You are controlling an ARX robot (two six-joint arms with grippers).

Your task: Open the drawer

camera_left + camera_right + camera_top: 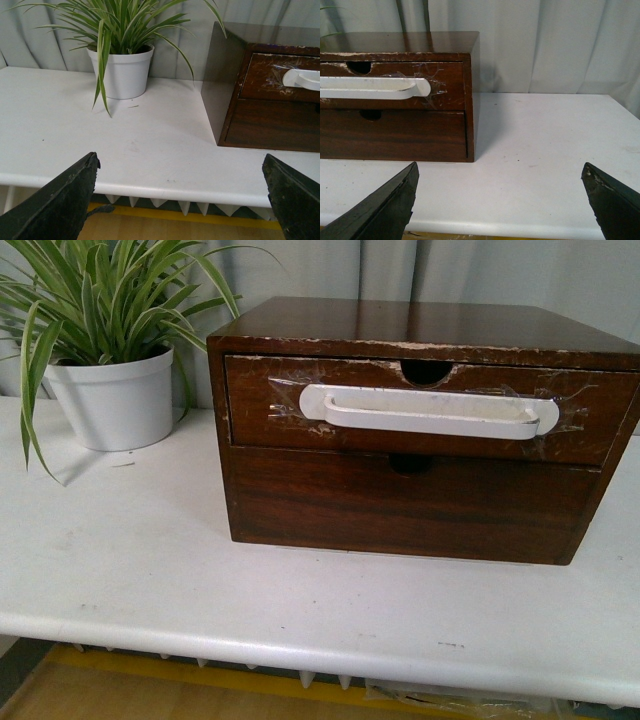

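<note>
The drawer [260, 400] is the shallow upper one of a dark-brown wooden chest on the white table [130, 560]. It is shut, with a long white taped-on handle [430, 412] and a half-round notch [427, 371] in its chipped top edge. It also shows in the left wrist view [265, 75] and the right wrist view [452, 82]. My left gripper [180, 165] is open and empty, back at the table's front edge. My right gripper [500, 172] is open and empty, in front of the chest's right corner. Neither arm shows in the front view.
A taller plain drawer front [400, 505] without a handle sits under the drawer. A spider plant in a white pot [115, 400] stands on the table left of the chest. A pale curtain [545, 40] hangs behind. Below the table edge is a yellowish floor [165, 227].
</note>
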